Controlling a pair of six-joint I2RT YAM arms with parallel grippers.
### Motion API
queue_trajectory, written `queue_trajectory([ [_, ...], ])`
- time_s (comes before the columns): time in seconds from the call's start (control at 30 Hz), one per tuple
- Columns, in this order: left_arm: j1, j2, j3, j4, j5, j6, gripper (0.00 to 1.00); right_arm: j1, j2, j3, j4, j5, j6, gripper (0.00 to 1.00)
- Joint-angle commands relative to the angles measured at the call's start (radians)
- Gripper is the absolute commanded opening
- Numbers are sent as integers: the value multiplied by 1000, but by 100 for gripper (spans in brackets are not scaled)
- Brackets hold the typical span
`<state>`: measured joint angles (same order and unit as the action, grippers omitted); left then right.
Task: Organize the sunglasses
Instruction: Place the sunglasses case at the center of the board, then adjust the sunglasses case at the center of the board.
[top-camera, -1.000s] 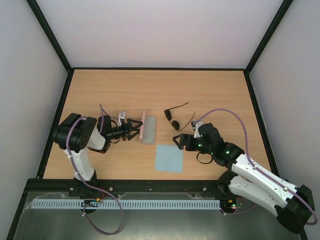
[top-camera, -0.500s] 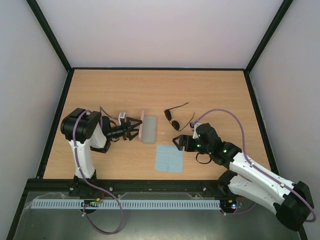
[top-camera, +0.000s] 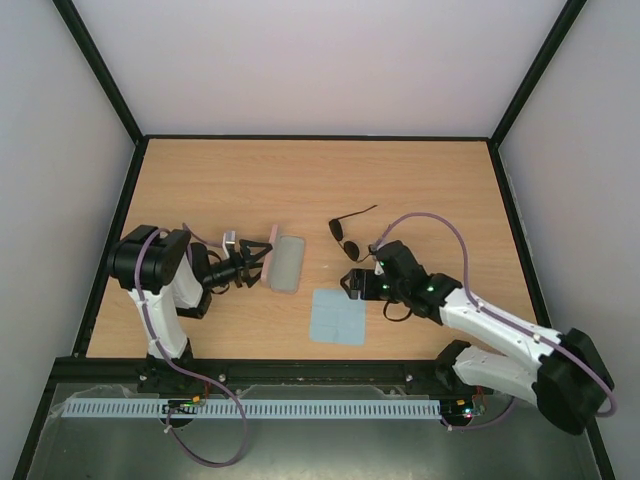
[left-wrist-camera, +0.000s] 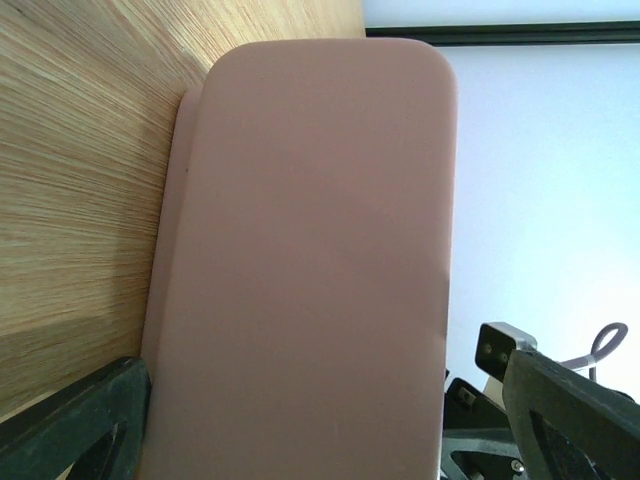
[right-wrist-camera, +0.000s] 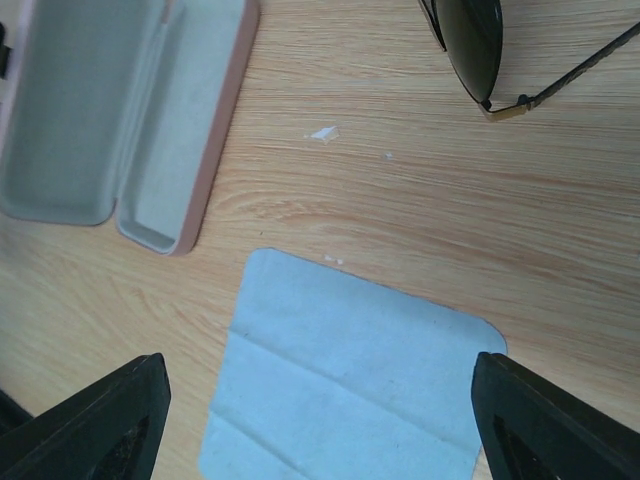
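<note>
Right gripper (top-camera: 350, 282) has slid left, nearer the sunglasses (top-camera: 345, 236), which lie temples unfolded on the table (top-camera: 430, 180) right of centre; its fingers are spread wide above the blue cloth (top-camera: 338, 317). Left gripper (top-camera: 265, 264) gapes wide at the open pink case (top-camera: 286, 263)

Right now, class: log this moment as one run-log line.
case: open | sunglasses: outside case | left end effector: open, at case | right end effector: open, near cloth
</note>
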<state>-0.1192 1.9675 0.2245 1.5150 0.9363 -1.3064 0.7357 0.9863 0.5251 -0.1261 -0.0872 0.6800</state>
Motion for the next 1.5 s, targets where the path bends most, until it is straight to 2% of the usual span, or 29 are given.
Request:
queue_trajectory([
  [0.0,12,130,-96,334,-125,2,100,6,126,74,57,26,-40,84],
  [0.1,12,166,-103,381,-130,0,100,7,228,147,64,35,-76,82],
  [0.27,18,125,-136,369,-168,42,99,7,363,260,100,-9,-102,74],
  [0.43,16,49,-158,270,-238,123,99,7,487,384,90,-24,-132,73],
  [0.63,13,-59,-162,28,-342,251,100,7,625,513,50,-13,-169,73],
  [0.83,16,-142,-228,2,-416,254,99,7,787,651,-4,33,-218,73],
  [0.97,12,-265,-288,-70,-446,253,100,7,888,735,-28,57,-250,72],
  [1.07,0,-448,-314,-262,-475,267,99,7,954,797,-52,98,-270,68],
  [1.13,-35,-623,-301,-481,-520,297,100,7,980,820,-59,124,-285,65],
  [1.2,-95,-845,-262,-749,-611,326,99,7,1001,839,-66,130,-296,57],
  [1.3,-163,-1128,-188,-1090,-743,346,99,8,1025,858,-68,143,-305,52],
  [1.4,-164,-1276,-100,-1311,-764,388,100,8,1045,872,-67,147,-318,47],
  [1.47,-165,-1313,-60,-1387,-758,398,100,8,1057,878,-66,140,-325,45],
])
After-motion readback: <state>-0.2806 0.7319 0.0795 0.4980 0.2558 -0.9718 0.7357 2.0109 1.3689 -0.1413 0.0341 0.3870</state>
